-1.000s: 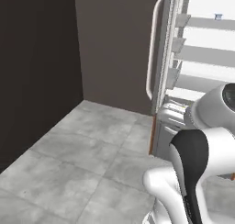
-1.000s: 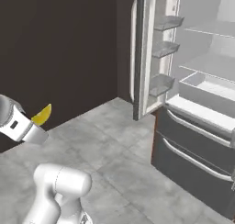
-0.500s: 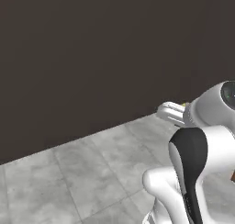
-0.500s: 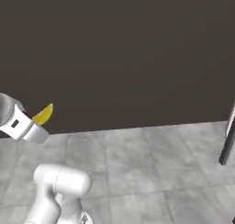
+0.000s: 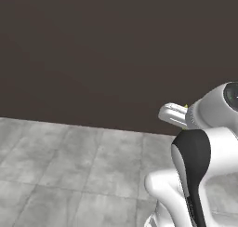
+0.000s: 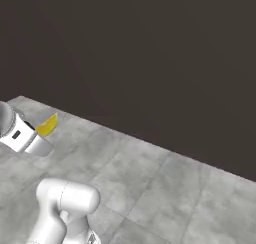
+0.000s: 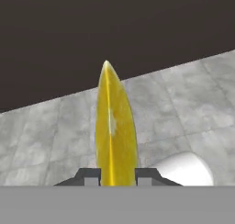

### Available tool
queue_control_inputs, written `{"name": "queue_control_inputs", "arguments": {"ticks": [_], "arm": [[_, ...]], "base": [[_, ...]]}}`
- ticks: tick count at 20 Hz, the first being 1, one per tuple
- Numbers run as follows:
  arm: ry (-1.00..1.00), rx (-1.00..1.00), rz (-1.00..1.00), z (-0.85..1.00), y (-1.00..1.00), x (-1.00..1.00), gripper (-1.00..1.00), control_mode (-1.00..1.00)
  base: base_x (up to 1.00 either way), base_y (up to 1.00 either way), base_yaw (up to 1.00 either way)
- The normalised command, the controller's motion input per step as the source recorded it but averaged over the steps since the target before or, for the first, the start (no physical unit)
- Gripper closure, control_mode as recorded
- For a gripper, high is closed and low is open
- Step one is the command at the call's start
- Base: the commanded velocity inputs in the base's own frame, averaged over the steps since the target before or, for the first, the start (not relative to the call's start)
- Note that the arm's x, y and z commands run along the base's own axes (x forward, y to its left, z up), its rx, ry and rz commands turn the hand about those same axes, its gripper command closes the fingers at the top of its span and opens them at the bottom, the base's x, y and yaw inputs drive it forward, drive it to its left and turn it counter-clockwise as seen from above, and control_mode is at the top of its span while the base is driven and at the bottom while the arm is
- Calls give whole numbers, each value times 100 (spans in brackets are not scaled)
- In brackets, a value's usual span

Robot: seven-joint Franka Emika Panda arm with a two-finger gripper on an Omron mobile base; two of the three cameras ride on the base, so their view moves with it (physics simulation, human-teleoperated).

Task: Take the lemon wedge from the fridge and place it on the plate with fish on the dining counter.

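The lemon wedge (image 7: 112,131) is a thin bright yellow slice standing on edge between the two dark fingertips (image 7: 90,175) in the hand view. My gripper (image 7: 117,176) is shut on it. In the right base view the lemon wedge (image 6: 48,125) sticks out of the gripper (image 6: 42,132) at the left edge, held in the air above the floor. In the left base view the gripper (image 5: 173,114) pokes out from behind the arm's white shoulder. The fridge, the plate with fish and the dining counter are out of view.
A dark, plain wall (image 6: 150,53) spans the upper half of both base views. Grey stone floor tiles (image 5: 69,170) run up to its foot. My own white arm (image 5: 200,175) rises at the lower right of the left base view.
The whole picture has shifted: the base has turned away from the open fridge, which has slid out of both base views. The lemon wedge stays clamped in the gripper.
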Motion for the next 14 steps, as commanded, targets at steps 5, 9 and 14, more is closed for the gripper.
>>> {"name": "queue_control_inputs", "arguments": {"ticks": [5, 9, 14], "arm": [[0, 0, 0, 0, 0, 0, 100, 100], [0, 0, 0, 0, 0, 0, 100, 100], [0, 0, 0, 0, 0, 0, 100, 100]], "base": [[0, 0, 100], [0, 0, 100], [0, 0, 100]]}}
